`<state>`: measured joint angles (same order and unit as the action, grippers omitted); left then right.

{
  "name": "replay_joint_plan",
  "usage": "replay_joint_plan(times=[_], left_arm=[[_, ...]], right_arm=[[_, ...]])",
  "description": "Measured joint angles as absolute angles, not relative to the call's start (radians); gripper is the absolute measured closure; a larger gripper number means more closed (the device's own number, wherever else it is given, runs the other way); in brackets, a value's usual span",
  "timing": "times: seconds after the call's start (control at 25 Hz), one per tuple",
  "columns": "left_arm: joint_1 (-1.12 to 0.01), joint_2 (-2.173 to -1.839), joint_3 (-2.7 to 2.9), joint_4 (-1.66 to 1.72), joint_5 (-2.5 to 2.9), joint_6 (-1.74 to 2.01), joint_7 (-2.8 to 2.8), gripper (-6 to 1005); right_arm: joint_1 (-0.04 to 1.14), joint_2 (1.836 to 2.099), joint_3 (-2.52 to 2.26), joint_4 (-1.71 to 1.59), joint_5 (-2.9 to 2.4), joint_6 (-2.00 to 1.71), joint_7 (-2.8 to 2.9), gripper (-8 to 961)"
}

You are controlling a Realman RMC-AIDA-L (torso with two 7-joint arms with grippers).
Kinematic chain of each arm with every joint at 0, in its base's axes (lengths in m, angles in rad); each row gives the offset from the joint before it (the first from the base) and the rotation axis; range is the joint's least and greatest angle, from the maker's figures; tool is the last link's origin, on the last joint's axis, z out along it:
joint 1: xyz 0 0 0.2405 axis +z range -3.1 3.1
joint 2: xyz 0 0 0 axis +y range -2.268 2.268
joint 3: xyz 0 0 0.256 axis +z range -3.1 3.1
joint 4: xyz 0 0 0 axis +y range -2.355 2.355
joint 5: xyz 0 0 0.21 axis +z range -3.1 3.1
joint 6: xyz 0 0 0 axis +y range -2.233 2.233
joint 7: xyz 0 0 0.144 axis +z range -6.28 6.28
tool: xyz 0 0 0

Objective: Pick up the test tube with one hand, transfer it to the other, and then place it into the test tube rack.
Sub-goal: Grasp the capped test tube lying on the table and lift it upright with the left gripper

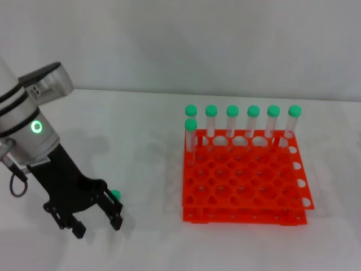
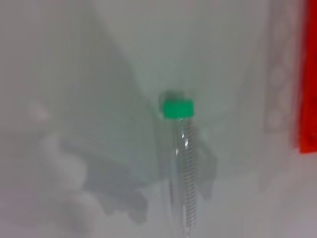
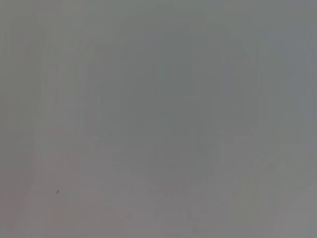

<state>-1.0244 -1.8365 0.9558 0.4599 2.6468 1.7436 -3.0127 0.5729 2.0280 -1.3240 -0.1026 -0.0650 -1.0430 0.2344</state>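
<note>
Test tube [image 2: 182, 163] lies flat on the table, its green cap beside the left gripper's [image 1: 97, 221] wide, empty jaws.

Bare surface [image 1: 146, 169] lies open between the left gripper [image 1: 97, 221] and the rack [image 1: 242, 180], whose far row and left edge carry upright tubes [image 1: 252, 121].

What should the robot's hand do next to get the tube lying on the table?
Probably lower the left hand a little and close it on the test tube. The tube lies flat on the table under that hand, only its green cap peeking out, and the fingers look open around it.
</note>
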Motion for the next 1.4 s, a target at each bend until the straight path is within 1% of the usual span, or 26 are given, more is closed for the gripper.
replay_joint_plan(times=[0.2, 0.4, 0.56, 1.04, 1.4], left_arm=[[-1.011, -1.848, 0.967, 0.451, 2.656, 1.737, -3.012, 161], [-1.001, -1.854, 0.97, 0.45, 2.691, 1.691, -3.011, 266], [-0.99, -1.855, 0.975, 0.45, 2.7, 1.624, -3.011, 266], [-0.999, -1.889, 0.979, 0.447, 2.697, 1.576, -3.008, 265], [-0.999, -1.897, 0.994, 0.42, 2.702, 1.529, -3.009, 266]], right_arm=[[0.571, 2.028, -1.324, -0.103, -0.066, -1.043, 0.242, 83], [0.574, 2.028, -1.328, -0.101, -0.067, -1.043, 0.243, 83], [0.574, 2.028, -1.34, -0.102, -0.067, -1.043, 0.262, 83], [0.576, 2.028, -1.35, -0.105, -0.068, -1.043, 0.267, 83], [0.574, 2.028, -1.35, -0.105, -0.066, -1.043, 0.267, 83]])
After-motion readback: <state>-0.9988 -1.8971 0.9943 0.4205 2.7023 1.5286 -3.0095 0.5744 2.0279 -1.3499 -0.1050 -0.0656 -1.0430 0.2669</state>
